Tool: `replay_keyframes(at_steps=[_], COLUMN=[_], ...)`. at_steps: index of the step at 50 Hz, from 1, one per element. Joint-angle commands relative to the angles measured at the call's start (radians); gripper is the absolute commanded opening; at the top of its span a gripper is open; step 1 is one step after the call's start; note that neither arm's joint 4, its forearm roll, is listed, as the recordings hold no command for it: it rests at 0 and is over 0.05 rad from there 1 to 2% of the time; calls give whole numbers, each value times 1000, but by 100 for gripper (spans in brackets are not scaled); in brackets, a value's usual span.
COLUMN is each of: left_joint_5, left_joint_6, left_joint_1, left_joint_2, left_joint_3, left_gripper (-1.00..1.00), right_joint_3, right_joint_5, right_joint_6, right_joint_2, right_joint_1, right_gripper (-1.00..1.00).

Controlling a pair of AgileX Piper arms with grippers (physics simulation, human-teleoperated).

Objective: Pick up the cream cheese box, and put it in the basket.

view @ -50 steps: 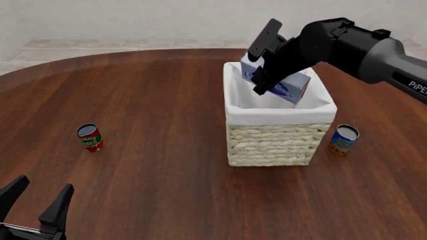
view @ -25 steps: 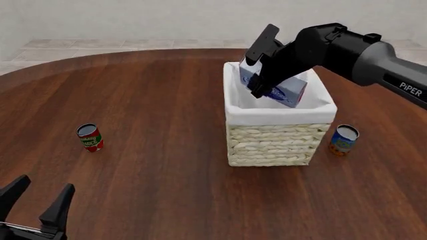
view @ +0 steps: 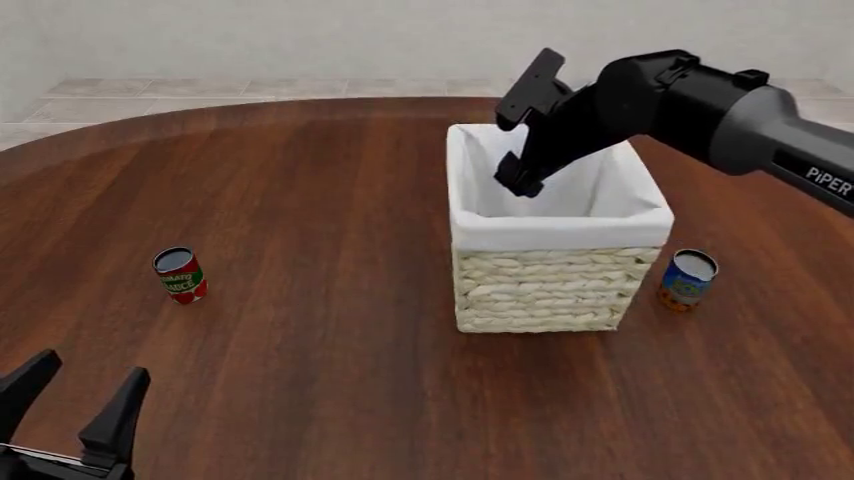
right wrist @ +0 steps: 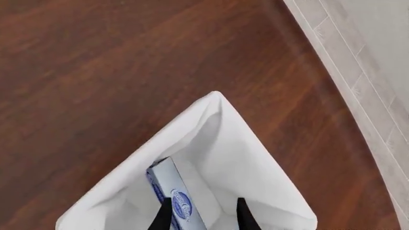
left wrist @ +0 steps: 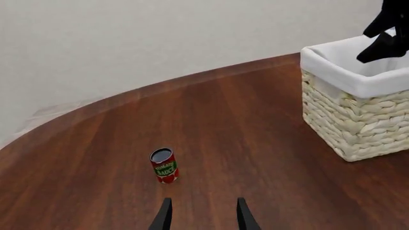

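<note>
Now the flat white-grey cream cheese box [right wrist: 171, 199] lay inside the tall cream wicker basket [view: 554, 285].
The right pincer [view: 521, 142] hung above it, fingers apart and empty; the left pincer [view: 74, 400] stood open near the counter's [view: 320, 200] near edge.

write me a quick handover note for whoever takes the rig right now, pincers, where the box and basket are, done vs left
Right pincer: open, empty, above the basket's opening.
Left pincer: open, empty, low at the near left of the table, not involved.
Cream cheese box: inside the basket, against the white liner; seen only in the right wrist view, hidden from the front view.
Basket: upright, right of the table's centre, with a blue can beside it on the right and a red can far off to its left.
Done: the box is in the basket.
Left: probably just lift the right arm clear of the rim.
</note>
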Motion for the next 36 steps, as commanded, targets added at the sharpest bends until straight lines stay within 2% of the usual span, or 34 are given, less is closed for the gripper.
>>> replay_keyframes(at_steps=[1,11,14,19,20,36], left_joint_5=[0,1,1,0,1,1], left_joint_6=[0,-1,0,2,2,6], left_joint_1=[0,0,0,-2,-2,-6], left_joint_2=[0,-1,-2,-1,-1,-1], left_joint_3=[0,0,0,0,0,0], left_gripper=[100,100,100,100,100,100], right_joint_3=[8,71,87,149,160,357], right_joint_5=[-1,-35,-40,-60,-63,-159], right_joint_6=[-3,-4,42,16,38,52], right_joint_2=[-22,-115,-160,-218,-253,-463], right_joint_1=[-7,-8,7,7,17,42], right_gripper=[100,100,100,100,100,100])
